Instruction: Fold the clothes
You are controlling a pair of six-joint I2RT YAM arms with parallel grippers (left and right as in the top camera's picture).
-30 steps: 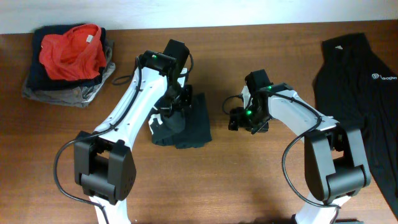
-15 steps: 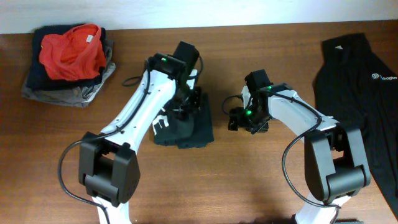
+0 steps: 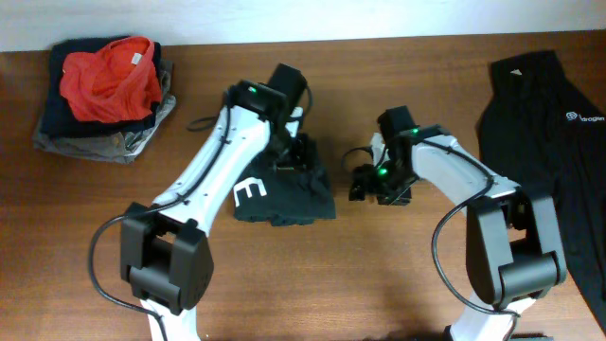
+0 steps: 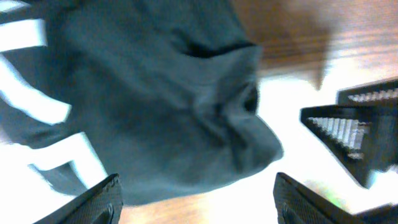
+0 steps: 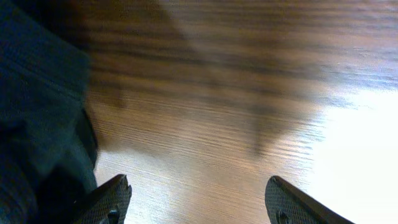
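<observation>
Overhead-wise: black shirt (image 3: 284, 197) lumpy mid-tabletop (image 3: 398, 275) under the left tool (image 4: 196, 202), spread wide and holding nothing, right tool (image 5: 202, 202) wide and empty beside it; could snag that loose hump lifting away and wreck the fold.

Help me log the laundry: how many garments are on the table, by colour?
Black: 2 (centre shirt, right shirt)
Red garment: 1
Navy garment: 1
Grey garment: 1
Total: 5 visible; more may be hidden beneath.
</observation>
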